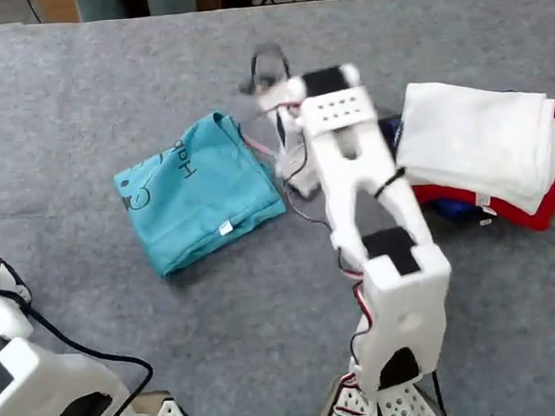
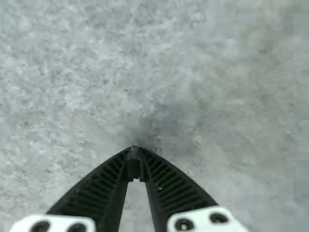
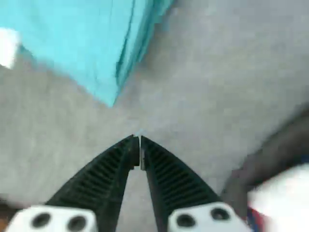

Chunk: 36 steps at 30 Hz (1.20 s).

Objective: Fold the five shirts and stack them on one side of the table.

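Right arm (image 1: 397,285) is stretched up mid-frame in the high view. Its jaws are clenched on nothing, tips down over bare surface (image 1: 79,98) in the gap between the teal shirt (image 1: 200,190) and the stack (image 1: 488,155). In the right wrist view the teal corner is near the tips, not touching.

Teal shirt: folded, flat, centre-left of frame, apart from the stack.

Stack: far right of frame, white shirt (image 1: 477,132) on top. Red shirt (image 1: 535,211) shows along its lower and right edges, and a blue layer (image 1: 454,207) pokes out at the lower left. Can't count the layers under the white. That looks like the chosen stacking side, so my read is that teal is the one left to carry over.

Left arm (image 1: 33,387) sits lower left, jaws pressed together and empty over bare surface. Out of the way, probably on purpose.

Room:
- There's an open strip between teal and stack, but the right arm's own links lie across it.
- Plenty of bare surface upper left and below the teal.
- Teal's right edge faces the jaws, with folded layers showing there. Pinching only one layer would likely pull the fold open.
- The stack top is wide and flat. Teal should land centred; set near the edge, it could slide off.
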### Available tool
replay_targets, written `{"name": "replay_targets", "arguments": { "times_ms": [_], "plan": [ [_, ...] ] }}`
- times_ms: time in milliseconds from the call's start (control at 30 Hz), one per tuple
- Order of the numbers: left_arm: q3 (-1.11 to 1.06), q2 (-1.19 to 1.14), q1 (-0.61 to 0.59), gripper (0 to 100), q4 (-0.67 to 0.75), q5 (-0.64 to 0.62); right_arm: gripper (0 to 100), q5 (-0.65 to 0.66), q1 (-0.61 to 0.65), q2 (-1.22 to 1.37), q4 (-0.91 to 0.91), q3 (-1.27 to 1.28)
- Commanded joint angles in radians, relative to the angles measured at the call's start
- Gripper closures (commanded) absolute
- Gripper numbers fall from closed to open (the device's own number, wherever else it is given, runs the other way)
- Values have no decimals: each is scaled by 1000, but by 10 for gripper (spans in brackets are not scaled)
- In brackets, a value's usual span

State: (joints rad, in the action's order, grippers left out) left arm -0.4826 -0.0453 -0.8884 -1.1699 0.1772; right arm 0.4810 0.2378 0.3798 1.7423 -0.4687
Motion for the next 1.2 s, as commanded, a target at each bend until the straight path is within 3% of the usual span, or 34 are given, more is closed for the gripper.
{"name": "replay_targets", "arguments": {
  "times_ms": [0, 133, 267, 433, 700, 933, 1167],
  "plan": [
    [252, 92, 119, 970, -186, -60, 984, -6, 58, -93, -52, -229],
    [318, 104, 278, 970, -173, -176, 984, -6, 199, -13, -221, -249],
    [226, 54, 395, 970, -15, -270, 984, -6, 275, 150, -393, -248],
    [137, -17, 483, 971, 262, -384, 984, -6, 222, 351, -583, -254],
    [130, -132, 673, 971, 431, -433, 984, -6, 69, 460, -641, -254],
    [159, -193, 659, 971, 434, -431, 984, 0, 61, 458, -519, -354],
    [165, -193, 679, 971, 434, -431, 984, -9, 103, 441, 37, -659]
  ]
}}
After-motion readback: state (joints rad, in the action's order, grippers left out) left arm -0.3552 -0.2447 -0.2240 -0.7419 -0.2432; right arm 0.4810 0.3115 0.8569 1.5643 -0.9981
